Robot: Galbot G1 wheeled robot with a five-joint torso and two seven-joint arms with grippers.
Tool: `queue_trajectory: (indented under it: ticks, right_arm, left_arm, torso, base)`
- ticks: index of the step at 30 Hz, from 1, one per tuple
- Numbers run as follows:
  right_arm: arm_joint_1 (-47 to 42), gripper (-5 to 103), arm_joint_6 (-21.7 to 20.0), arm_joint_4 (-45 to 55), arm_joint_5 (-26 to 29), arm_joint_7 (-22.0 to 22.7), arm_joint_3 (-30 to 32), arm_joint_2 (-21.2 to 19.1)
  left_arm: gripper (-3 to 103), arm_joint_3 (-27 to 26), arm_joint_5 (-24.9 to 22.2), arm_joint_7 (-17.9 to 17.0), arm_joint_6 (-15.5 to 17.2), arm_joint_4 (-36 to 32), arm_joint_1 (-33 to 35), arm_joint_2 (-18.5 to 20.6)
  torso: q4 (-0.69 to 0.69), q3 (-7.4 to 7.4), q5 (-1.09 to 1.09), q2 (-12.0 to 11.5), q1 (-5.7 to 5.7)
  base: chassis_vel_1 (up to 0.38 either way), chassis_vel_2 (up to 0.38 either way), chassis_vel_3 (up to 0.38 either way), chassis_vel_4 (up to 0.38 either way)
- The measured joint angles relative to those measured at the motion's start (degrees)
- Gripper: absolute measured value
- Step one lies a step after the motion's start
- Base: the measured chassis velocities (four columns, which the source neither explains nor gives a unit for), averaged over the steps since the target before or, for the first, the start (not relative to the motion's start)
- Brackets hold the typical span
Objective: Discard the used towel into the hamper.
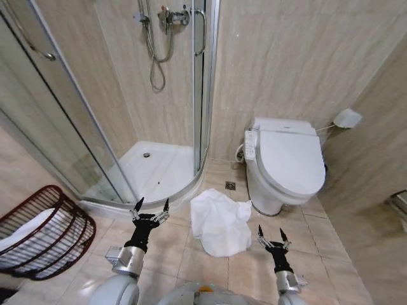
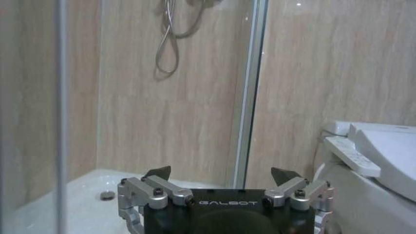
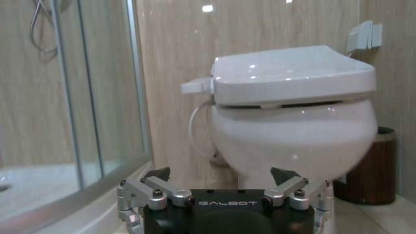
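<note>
At the bottom of my head view I see both arms raised over the tiled floor (image 1: 331,254). The left gripper (image 1: 150,204), lower centre-left, has its fingers spread apart and holds nothing; the right gripper (image 1: 273,236), lower right, is spread and empty too. Between them, slightly farther up the frame, the used white towel (image 1: 220,222) lies crumpled on the floor, just beside the base of the toilet (image 1: 285,162). The dark reddish-brown hamper (image 1: 40,230) sits at the lower left edge, tilted, with white cloth already inside. Farther back, the shower enclosure (image 1: 152,165) fills the upper left, its hose (image 1: 152,51) hanging on the wall.
</note>
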Motion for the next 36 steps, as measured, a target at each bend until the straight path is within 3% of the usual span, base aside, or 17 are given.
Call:
queue_trajectory:
  ticks: [8,20,36]
  right_arm:
    - [0.52,100,0.81,-1.21,1.35,-2.2,0.38,-0.46]
    - [5.6,100,-8.6,-3.46,2.78,-1.45,0.44,-1.74]
    - [7.82,100,-15.53,-6.44,-1.28,3.21,-1.55,-0.21]
  left_arm:
    - [100,0.0,0.0,0.0,0.0,0.0,-0.01,0.0]
    - [100,0.0,0.0,0.0,0.0,0.0,0.0,0.0]
    - [100,0.0,0.0,0.0,0.0,0.0,0.0,0.0]
  torso:
    - [0.01,0.04,-0.01,0.02,0.06]
    - [0.01,0.04,-0.01,0.07,0.02]
    - [0.01,-0.08,-0.02,-0.11,-0.03]
  base:
    - [-0.095,0.101,0.093,-0.082]
    - [0.055,0.01,0.014,0.057]
    - [0.098,0.098,0.095,0.088]
